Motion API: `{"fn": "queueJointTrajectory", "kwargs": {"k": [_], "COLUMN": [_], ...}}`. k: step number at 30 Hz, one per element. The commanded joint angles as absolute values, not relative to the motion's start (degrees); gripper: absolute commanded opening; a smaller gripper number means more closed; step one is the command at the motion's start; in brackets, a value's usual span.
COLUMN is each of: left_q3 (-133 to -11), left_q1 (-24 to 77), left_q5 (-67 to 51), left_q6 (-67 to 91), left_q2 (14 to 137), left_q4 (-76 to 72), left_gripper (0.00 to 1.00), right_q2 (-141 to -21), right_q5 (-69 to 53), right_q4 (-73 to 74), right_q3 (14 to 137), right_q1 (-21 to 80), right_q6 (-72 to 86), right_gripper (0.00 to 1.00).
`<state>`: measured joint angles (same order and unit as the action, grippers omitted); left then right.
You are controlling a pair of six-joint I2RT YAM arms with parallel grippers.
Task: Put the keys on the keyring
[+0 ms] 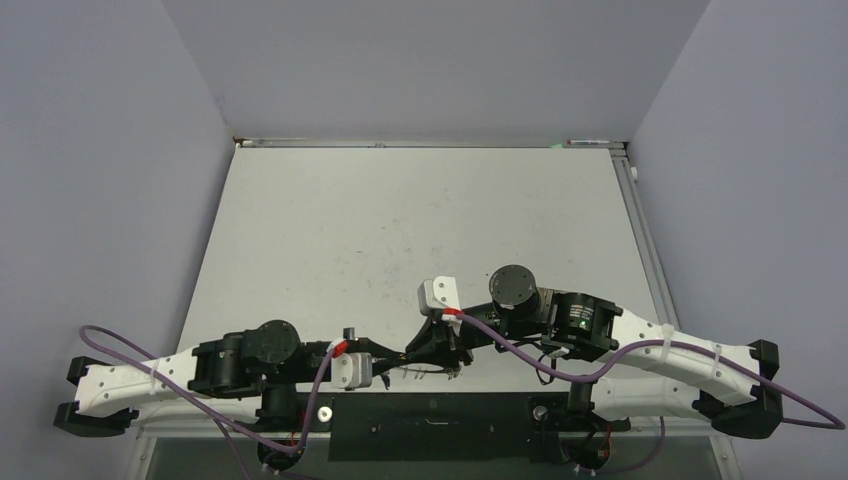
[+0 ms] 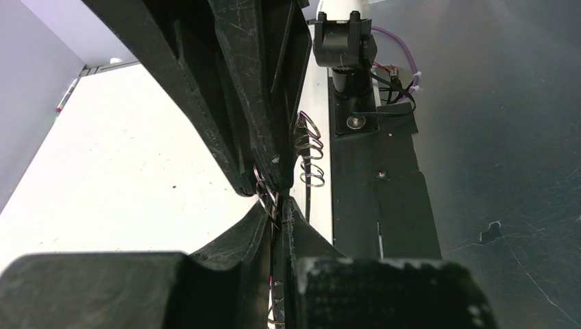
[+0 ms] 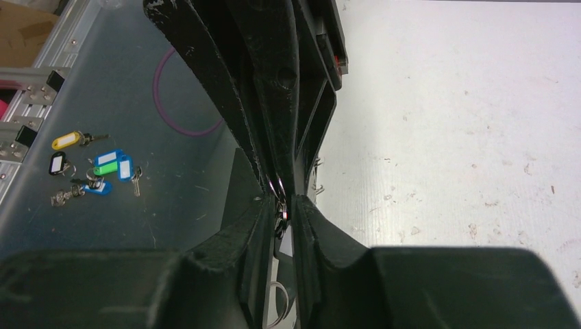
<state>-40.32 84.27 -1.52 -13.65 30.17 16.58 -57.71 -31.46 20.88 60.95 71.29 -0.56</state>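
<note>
Both hands meet tip to tip at bottom centre of the top view, over the near edge of the worktop (image 1: 400, 220). Your left hand (image 2: 279, 207) is nearly closed, clamped on the keyring (image 2: 310, 154). In the left wrist view the ring runs edge-on through the fingers, and its wire loops stick out just right of frame centre.

Your right hand (image 3: 282, 205) faces it from the opposite side, fingers nearly together with only a thin slit between them. In that slit, centre of the right wrist view, sits a small silver loop (image 3: 279, 188) with a dark piece (image 3: 281, 225) right under it. It's too cramped to tell if that piece is a key, or whether the fingers actually pinch it. More wire loop shows at the bottom of the slit.

At the left of the right wrist view, a bunch of coloured key tags (image 3: 96, 171) lies on a lower clear surface, well apart from both hands.
</note>
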Motion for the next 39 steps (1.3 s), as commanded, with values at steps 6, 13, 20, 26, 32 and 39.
{"fn": "queueJointTrajectory", "kwargs": {"k": [6, 13, 20, 26, 32, 39], "left_q3": [-41.31, -41.31, -42.31, -44.39, -47.89, -48.64], "left_q1": [84.37, 84.37, 84.51, 84.55, 84.55, 84.55], "left_q5": [-1.67, -1.16, 1.16, 3.24, 5.18, 5.84], "left_q6": [-12.95, -13.01, -13.29, -11.96, -9.05, -7.65], "left_q2": [29.39, 28.80, 28.77, 28.91, 29.04, 32.55], "left_q4": [13.39, 13.84, 17.60, 21.08, 24.09, 23.93], "left_gripper": [0.00, 0.13, 0.50, 0.58, 0.51, 0.44], "right_q2": [-58.58, -59.06, -58.89, -58.52, -58.35, -58.74], "right_q5": [-33.66, -34.25, -31.74, -27.99, -24.10, -22.40], "right_q4": [16.31, 16.74, 20.10, 23.89, 27.02, 27.18], "right_q3": [60.69, 61.52, 63.92, 65.09, 65.42, 65.14], "right_q1": [71.10, 71.09, 71.10, 71.16, 71.57, 71.97], "right_q6": [-0.80, -1.76, -3.36, -3.85, -4.76, -5.26], "right_gripper": [0.05, 0.05, 0.05, 0.05, 0.05, 0.05]}}
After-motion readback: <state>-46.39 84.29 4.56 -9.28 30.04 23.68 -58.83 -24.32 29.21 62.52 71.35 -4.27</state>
